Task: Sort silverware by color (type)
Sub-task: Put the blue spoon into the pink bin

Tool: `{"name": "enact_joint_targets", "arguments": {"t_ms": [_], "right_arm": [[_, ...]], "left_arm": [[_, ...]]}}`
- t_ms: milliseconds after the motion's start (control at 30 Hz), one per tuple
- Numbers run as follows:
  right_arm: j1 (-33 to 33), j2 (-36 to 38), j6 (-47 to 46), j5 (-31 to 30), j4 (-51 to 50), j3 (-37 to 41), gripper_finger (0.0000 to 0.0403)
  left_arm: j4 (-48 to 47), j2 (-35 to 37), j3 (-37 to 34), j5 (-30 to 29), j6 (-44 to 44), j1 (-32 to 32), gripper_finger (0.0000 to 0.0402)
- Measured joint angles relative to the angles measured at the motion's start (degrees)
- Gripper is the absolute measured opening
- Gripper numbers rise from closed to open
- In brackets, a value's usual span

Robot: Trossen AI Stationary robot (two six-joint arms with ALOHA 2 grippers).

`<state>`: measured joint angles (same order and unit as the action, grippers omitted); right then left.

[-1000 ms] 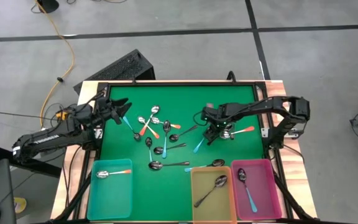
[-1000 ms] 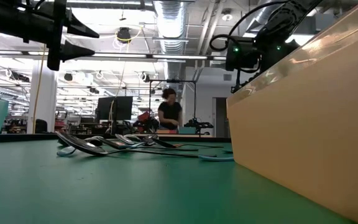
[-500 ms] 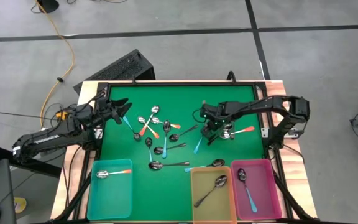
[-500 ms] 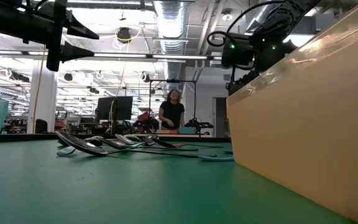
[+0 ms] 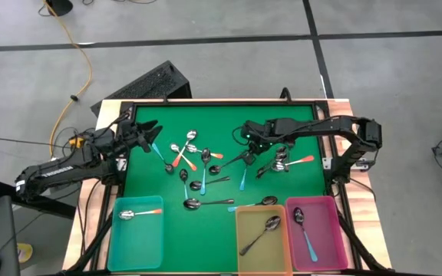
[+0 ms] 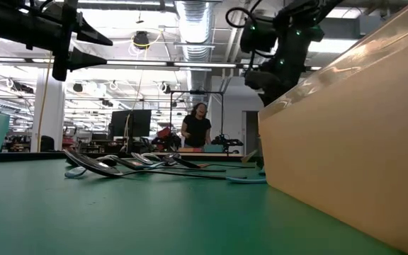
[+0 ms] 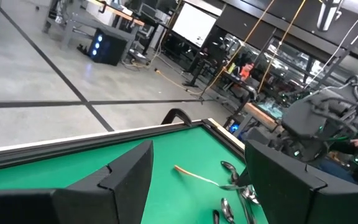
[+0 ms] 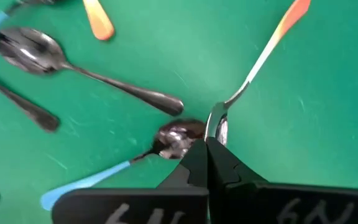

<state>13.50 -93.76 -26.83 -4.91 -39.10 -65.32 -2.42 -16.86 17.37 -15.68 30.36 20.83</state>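
From above, a green table mat (image 5: 298, 123) sits in a wooden frame on a grey concrete floor crossed by dark lines. Spoons (image 5: 194, 165) lie scattered across the mat's middle, long axes at mixed angles. A teal bin (image 5: 138, 244), a yellow bin (image 5: 261, 247) and a pink bin (image 5: 319, 238) line the near edge, each holding spoons. The right gripper (image 5: 249, 158) hangs over the mat's centre-right beside a blue-handled spoon (image 5: 242, 179); the left gripper (image 5: 155, 132) waits at the mat's left edge.

At table height, the spoons lie flat before a bright workshop where a person (image 6: 197, 129) stands.

The left wrist view shows its fingers (image 7: 120, 180) spread wide.

The right wrist view shows fingers (image 8: 194, 163) pressed together, tips at the bowl of an orange-handled spoon (image 8: 261, 56), its handle running diagonally away from the gripper; whether they pinch it I cannot tell.
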Motion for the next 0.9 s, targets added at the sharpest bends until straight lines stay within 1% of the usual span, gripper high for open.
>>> {"name": "enact_joint_targets", "arguments": {"t_ms": [300, 600, 900], "right_arm": [[0.0, 0.0, 1.7, 0.0, 5.5, -1.6, 0.0004], [0.2, 0.0, 2.2, -0.3, 8.6, -1.5, 0.0003], [1.8, 0.0, 3.5, -4.2, 10.1, -1.5, 0.0003]], "left_arm": [[-1.3, 0.0, 0.0, 0.0, -0.1, 0.0, 0.0238], [-1.2, 0.0, 0.0, -0.1, 0.1, 0.0, 0.0238], [-1.2, 0.0, 0.0, -0.1, 0.9, 0.0, 0.0238]]}}
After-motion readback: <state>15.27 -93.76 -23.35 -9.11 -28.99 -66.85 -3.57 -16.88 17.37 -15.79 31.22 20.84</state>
